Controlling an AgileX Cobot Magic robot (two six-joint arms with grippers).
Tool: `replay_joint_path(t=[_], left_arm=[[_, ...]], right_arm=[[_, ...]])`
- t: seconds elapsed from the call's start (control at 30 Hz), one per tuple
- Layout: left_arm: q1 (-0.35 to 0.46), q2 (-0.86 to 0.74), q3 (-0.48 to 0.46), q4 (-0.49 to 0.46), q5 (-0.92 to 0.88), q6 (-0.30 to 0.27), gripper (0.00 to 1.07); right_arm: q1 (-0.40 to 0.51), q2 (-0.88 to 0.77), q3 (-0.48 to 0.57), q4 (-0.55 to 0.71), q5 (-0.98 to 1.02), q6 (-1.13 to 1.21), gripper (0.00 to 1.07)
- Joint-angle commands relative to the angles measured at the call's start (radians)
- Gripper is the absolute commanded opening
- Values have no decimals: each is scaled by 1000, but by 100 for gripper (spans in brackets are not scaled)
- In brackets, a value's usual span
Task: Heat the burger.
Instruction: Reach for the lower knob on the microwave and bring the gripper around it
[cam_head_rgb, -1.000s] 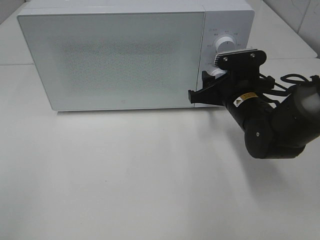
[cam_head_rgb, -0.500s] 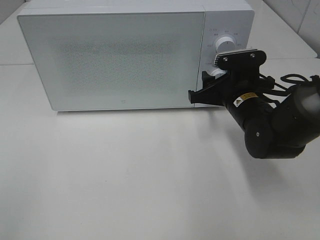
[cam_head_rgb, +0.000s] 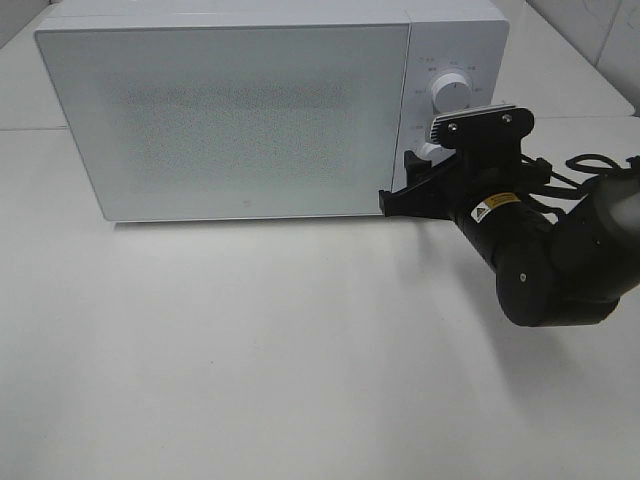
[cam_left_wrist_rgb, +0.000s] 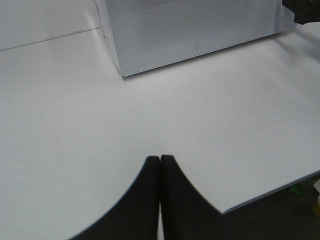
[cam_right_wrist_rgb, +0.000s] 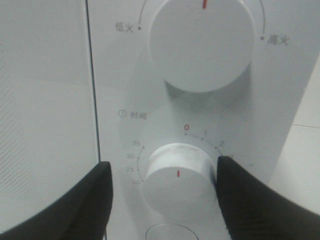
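While the microwave (cam_head_rgb: 230, 110) sat on the white table (cam_head_rgb: 250, 340) with its door closed, the right gripper (cam_right_wrist_rgb: 164, 167) was up close to the knobs. Its two black fingers (cam_right_wrist_rgb: 75, 200) stood wide apart, one on each side of the lower knob (cam_right_wrist_rgb: 177, 172). One finger was right at the knob's edge, and the other had a gap. They were not squeezing it. The left gripper (cam_left_wrist_rgb: 160, 167) hung over the bare table, pinched tight with nothing inside. The burger could not be seen anywhere; the cloudy door hid the inside.
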Motion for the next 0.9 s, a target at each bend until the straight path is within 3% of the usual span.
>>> replay_joint_path(t=[0.03, 0.9], left_arm=[[3, -20, 2, -1, -15, -3, 0], [3, -20, 2, -1, -15, -3, 0]], right_arm=[[0, -10, -3, -13, -59, 3, 59], [-1, -10, -61, -2, 81, -6, 58]])
